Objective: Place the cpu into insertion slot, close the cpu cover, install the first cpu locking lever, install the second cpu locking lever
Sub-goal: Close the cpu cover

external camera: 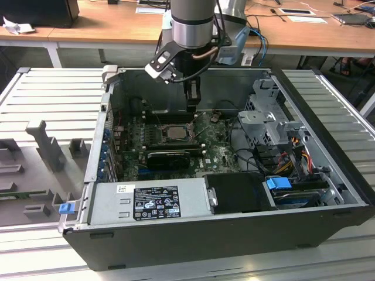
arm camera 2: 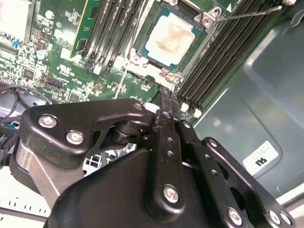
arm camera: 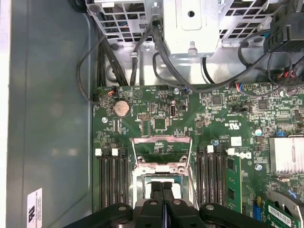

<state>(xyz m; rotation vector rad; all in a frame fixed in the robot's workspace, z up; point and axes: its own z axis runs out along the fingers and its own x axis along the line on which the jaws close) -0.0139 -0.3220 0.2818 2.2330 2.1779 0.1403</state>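
Observation:
The cpu [arm camera 2: 170,37], a pale silvery-beige square, lies in the insertion slot [arm camera 2: 142,50] on the green board; it is also in the exterior view, cpu [external camera: 176,133]. The cpu cover [arm camera: 161,142], a silvery frame with a large window, stands swung open past the slot's edge. A thin metal locking lever [arm camera 2: 247,14] sticks out free beside the slot. My gripper [arm camera: 162,187] hangs just above the slot's rim, fingers pressed together with nothing seen between them; in the second wrist view the gripper [arm camera 2: 164,95] ends at the slot's near edge.
Black memory slots [arm camera: 113,175] flank the socket on both sides. A long black finned card [external camera: 170,157] lies beside the socket. A drive cage [external camera: 266,114] with cables stands at the exterior view's right, and a power supply [external camera: 146,202] sits along the case front.

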